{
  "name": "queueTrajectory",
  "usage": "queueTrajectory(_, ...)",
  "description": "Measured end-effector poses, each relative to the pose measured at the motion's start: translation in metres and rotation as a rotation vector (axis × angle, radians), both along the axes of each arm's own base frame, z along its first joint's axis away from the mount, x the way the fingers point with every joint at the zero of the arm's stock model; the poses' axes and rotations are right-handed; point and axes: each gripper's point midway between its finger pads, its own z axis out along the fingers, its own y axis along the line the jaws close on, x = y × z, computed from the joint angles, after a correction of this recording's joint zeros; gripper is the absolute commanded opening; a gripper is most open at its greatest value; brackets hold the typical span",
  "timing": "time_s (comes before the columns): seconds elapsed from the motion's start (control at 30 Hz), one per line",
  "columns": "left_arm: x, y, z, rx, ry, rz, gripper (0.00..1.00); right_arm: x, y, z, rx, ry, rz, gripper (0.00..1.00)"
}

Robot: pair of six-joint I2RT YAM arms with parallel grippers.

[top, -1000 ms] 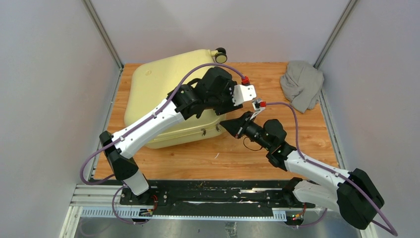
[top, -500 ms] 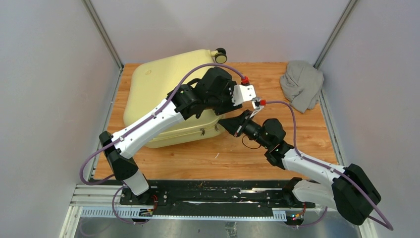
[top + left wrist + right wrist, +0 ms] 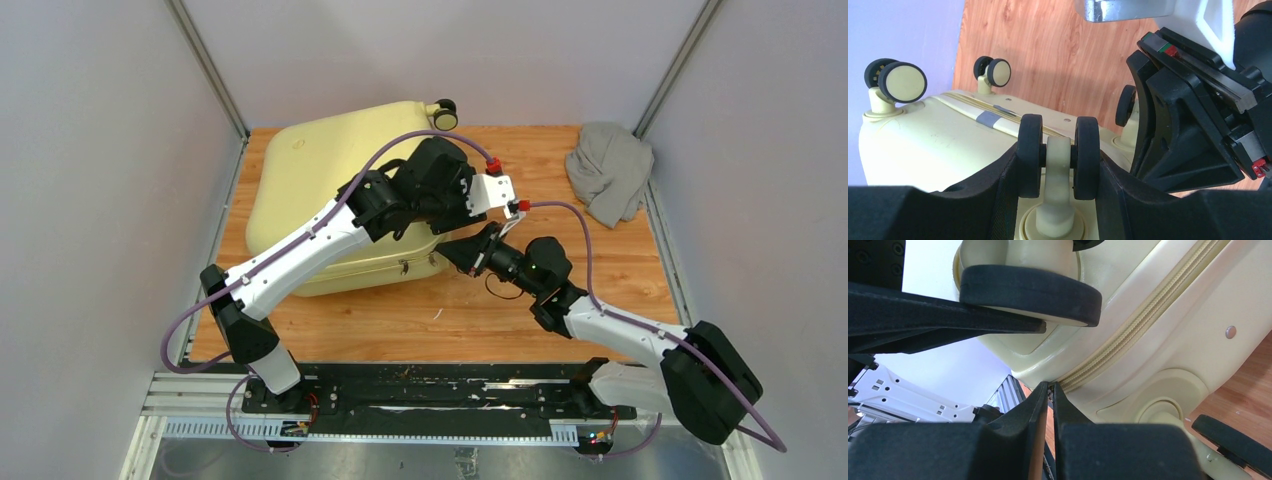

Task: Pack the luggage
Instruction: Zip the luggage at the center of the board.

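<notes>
- The pale yellow hard-shell suitcase lies closed and flat on the desk, with a crumpled grey garment well apart beyond its wheeled end.
- The left gripper has its fingers clenched on a double caster wheel at the suitcase's near corner.
- The right gripper has its fingers pinched almost together at the suitcase's zipper seam; whether they hold a pull, I cannot tell.
- The shell looks rigid, smooth and bulky, and probably slippery. The wheels and the zipper pull are likely the best holds.
</notes>
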Motion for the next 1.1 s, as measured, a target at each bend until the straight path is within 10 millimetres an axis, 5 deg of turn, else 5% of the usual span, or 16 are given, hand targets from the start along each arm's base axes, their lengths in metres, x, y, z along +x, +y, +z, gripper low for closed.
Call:
queueTrajectory(0.83, 0.002, 0.007, -0.008, 0.092, 0.008, -0.006, 0.0, -0.01, 0.027, -0.009, 0.027, 0.026, 0.075, 0.11)
queueTrajectory(1.1, 0.016, -0.007, -0.006, 0.072, -0.02, 0.011, 0.0, -0.015, 0.041, -0.029, -0.003, 0.071, 0.116, 0.11)
